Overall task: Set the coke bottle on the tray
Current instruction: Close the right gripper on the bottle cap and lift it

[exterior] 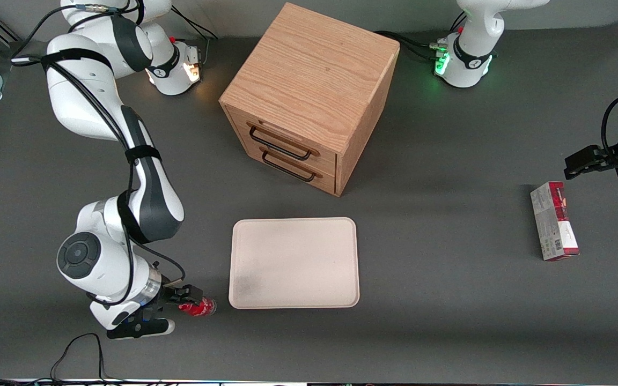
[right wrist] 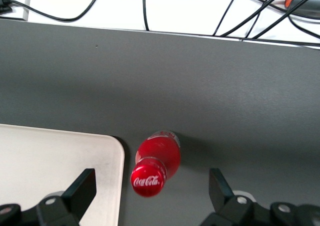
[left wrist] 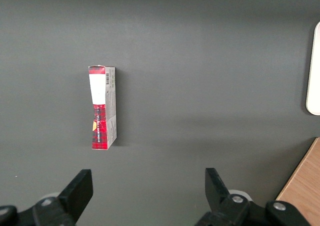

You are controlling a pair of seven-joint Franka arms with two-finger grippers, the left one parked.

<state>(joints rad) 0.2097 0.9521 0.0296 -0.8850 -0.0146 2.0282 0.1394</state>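
Gripper (right wrist: 150,198) of the right arm is seen spread wide above the coke bottle (right wrist: 155,163), with one finger (right wrist: 80,188) over the rim of the tray and the other over bare bench; neither finger touches the bottle. In the front view, the gripper (exterior: 183,300) is held high near the bench edge nearest the camera, toward the working arm's end. The coke bottle (exterior: 197,307) stands upright on the dark grey bench (exterior: 448,300), just beside the tray's corner and not on it; its red cap with white lettering is seen from above in the right wrist view. The tray (exterior: 294,262), pale cream-pink with rounded corners, lies flat near the middle of the bench, in front of the wooden cabinet (exterior: 309,91), whose two drawers with dark handles are shut. A red-and-grey carton (exterior: 553,221) lies on its side toward the parked arm's end of the bench, well apart from the tray.
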